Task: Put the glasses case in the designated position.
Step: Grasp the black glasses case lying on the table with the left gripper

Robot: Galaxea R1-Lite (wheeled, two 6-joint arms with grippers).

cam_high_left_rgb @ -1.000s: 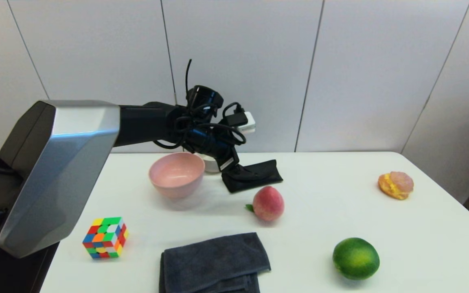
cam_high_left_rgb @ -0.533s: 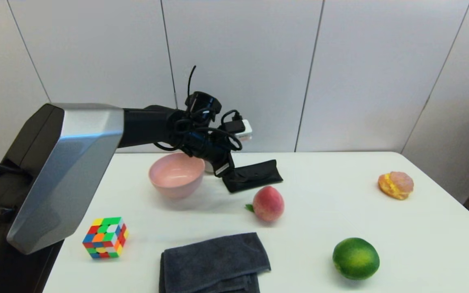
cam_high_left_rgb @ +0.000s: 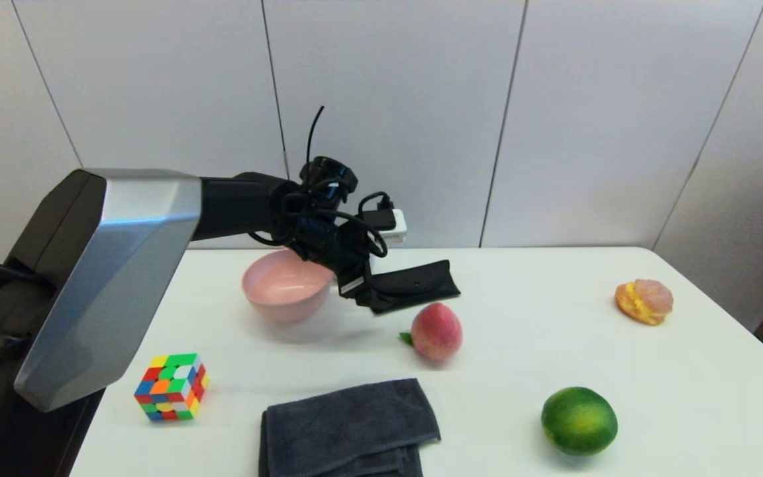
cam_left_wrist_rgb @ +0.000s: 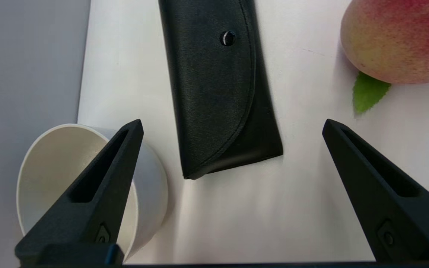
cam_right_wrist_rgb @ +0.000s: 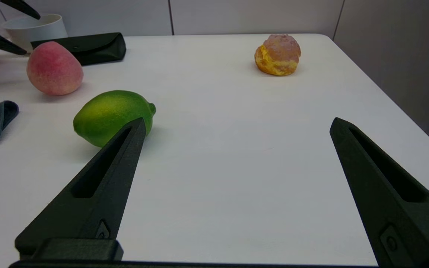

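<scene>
The glasses case [cam_left_wrist_rgb: 218,85], a flat black snap-flap pouch, lay ungrasped before the left gripper [cam_left_wrist_rgb: 231,126], jaws wide; next, a descent to straddle its near end.

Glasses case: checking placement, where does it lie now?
The glasses case lies flat at the table's far middle in the head view, behind the peach, right of the pink bowl.

White cup [cam_left_wrist_rgb: 88,186] and peach [cam_left_wrist_rgb: 397,41] flanking glasses case [cam_left_wrist_rgb: 218,89].

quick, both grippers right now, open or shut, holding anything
Left gripper: open, empty, at the near end of the glasses case on the table.
Right gripper: open, empty, parked low over the table near the lime.
</scene>
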